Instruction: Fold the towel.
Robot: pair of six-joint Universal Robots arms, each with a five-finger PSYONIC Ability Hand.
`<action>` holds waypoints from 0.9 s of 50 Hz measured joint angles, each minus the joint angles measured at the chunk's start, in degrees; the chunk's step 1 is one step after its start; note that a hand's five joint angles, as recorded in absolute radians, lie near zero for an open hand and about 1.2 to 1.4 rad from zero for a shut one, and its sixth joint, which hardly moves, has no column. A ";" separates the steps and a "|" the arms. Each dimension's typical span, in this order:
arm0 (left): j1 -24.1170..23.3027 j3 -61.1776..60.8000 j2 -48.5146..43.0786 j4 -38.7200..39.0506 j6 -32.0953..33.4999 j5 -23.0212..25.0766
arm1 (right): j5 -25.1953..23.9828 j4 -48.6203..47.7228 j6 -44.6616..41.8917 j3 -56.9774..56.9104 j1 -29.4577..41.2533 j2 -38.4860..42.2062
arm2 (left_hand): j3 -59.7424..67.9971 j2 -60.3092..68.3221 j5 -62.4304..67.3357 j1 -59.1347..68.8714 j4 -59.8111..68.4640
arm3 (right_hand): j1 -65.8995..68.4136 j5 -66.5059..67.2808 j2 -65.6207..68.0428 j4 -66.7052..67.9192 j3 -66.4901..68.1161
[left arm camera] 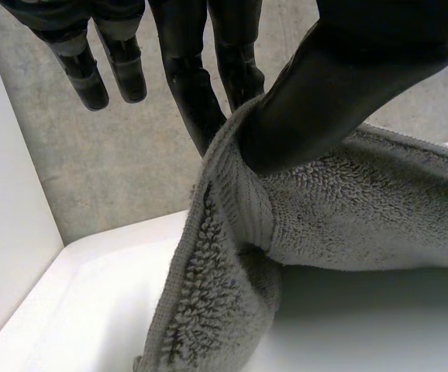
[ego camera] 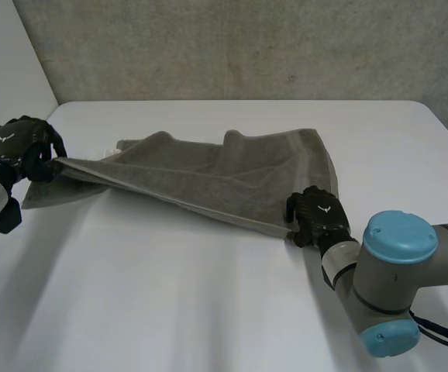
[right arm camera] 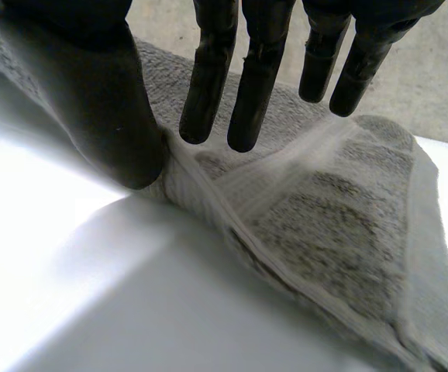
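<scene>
Pinching the grey, looped terry towel [ego camera: 224, 174], we stretch it over the smooth white table [ego camera: 170, 294]: our left hand [ego camera: 21, 147] clamps its left edge, our right hand [ego camera: 317, 217] its near corner at the flat ribbed hem.

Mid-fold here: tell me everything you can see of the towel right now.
The towel is grey looped terry with a flat woven band and a hem along its edge. Its near edge is stretched between the left hand, which pinches one end clear of the white table, and the right hand, which pinches the other low down. The rest slopes to the table, rumpled, with raised creases at the far side.
</scene>
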 measured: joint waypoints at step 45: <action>-4.54 -9.47 10.39 -16.20 5.06 4.48 | -37.62 40.87 -21.78 1.17 -35.04 -33.44 | 0.00 0.35 0.00 0.00 0.00 | 22.23 23.16 21.77 0.00 0.00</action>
